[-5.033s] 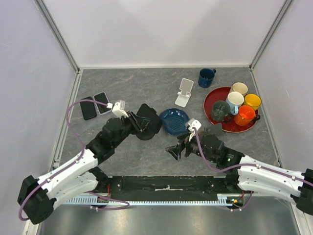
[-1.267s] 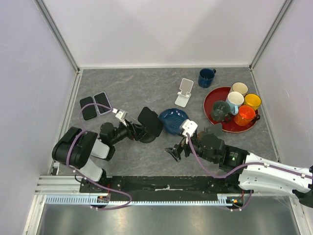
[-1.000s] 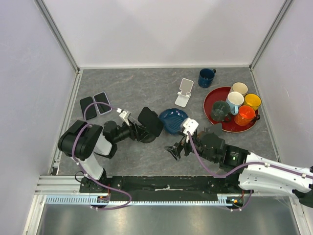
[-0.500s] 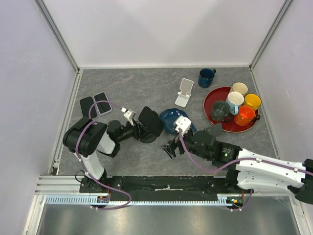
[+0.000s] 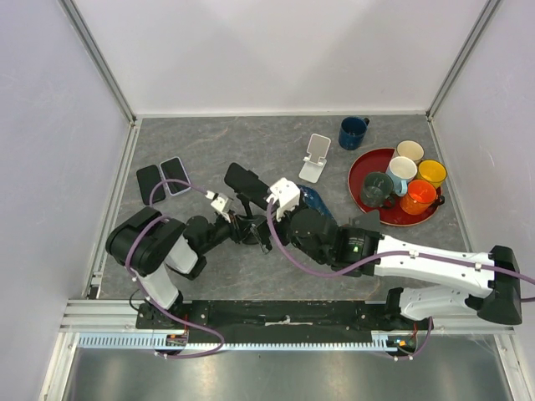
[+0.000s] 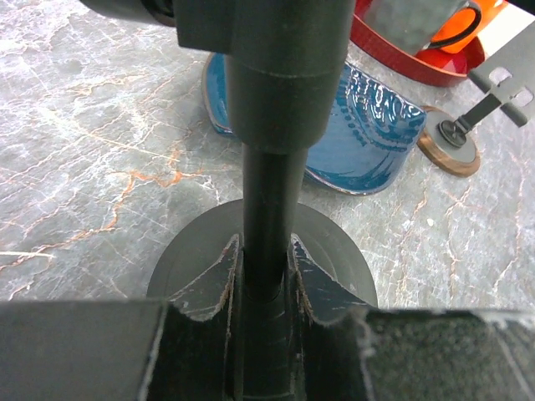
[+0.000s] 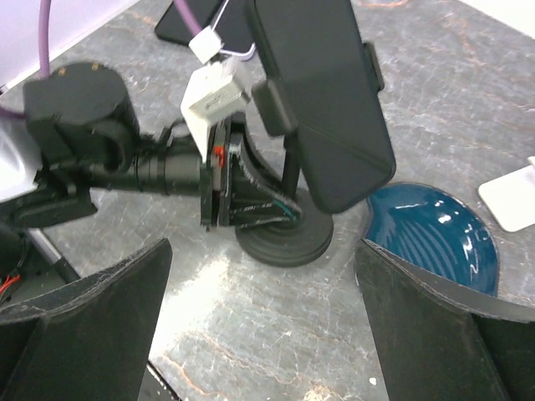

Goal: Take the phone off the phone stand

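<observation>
The left gripper (image 6: pixel 263 261) lies low on the table (image 5: pixel 251 142). Its two fingers (image 6: pixel 219 267) are pressed against either side of the black post of the phone stand (image 6: pixel 334 255), just above the round base. The top of the post runs out of the left wrist view, so the cradle cannot be seen from there.

The phone (image 7: pixel 322 100) sits in that cradle, clamped at its sides and tilted back, with a dark screen. Its upper end is cut off at 12 o'clock of the right wrist view.

The right gripper (image 7: pixel 263 251) has its jaws spread wide, one finger at 7 o'clock and the other at 5 o'clock of its own view. Neither finger touches the phone or the stand, which stand ahead between them. From above, one of those fingers shows past the arm's own wrist, close beside the stand's base.

A blue dish (image 7: pixel 435 230) lies just beside the stand's base at 3 o'clock, partly behind the right finger. In the top view the right arm covers most of it.

Beyond the dish, the left wrist view catches a small brown disc (image 6: pixel 447 149) with a thin black arm; I cannot tell what it is.

On the table as seen from above, a red tray (image 5: pixel 361 167) of mugs sits at 2 o'clock. A lone blue mug (image 5: pixel 353 132) and a white stand (image 5: pixel 316 157) are near 1 o'clock. Two other phones (image 5: pixel 150 185) lie flat at 9 o'clock.
</observation>
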Tool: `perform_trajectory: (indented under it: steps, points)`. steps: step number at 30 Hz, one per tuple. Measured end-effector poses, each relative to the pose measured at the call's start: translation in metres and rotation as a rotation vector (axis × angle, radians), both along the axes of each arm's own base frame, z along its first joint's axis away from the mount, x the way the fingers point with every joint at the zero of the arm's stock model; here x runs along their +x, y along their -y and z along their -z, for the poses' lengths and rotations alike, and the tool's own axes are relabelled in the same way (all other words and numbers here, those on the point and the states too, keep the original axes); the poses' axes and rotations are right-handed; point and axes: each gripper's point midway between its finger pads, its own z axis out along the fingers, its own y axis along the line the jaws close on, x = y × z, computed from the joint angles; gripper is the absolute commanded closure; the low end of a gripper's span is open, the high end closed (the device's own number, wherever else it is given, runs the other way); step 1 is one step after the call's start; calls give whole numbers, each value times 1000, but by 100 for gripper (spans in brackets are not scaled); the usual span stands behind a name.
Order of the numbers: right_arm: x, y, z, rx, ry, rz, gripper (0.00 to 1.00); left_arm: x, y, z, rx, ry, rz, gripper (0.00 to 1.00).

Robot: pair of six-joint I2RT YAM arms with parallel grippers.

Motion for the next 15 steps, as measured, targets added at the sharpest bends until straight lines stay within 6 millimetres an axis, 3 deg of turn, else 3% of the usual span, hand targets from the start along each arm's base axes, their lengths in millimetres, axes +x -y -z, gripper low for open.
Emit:
perform_trajectory:
  steps: [9,15]
  points:
    - [14,9,-9,-8,44,136,2,-15,20,5,135,102,-1,98]
    - [13,17,-17,7,73,188,3,-20,29,11,224,162,-32,98]
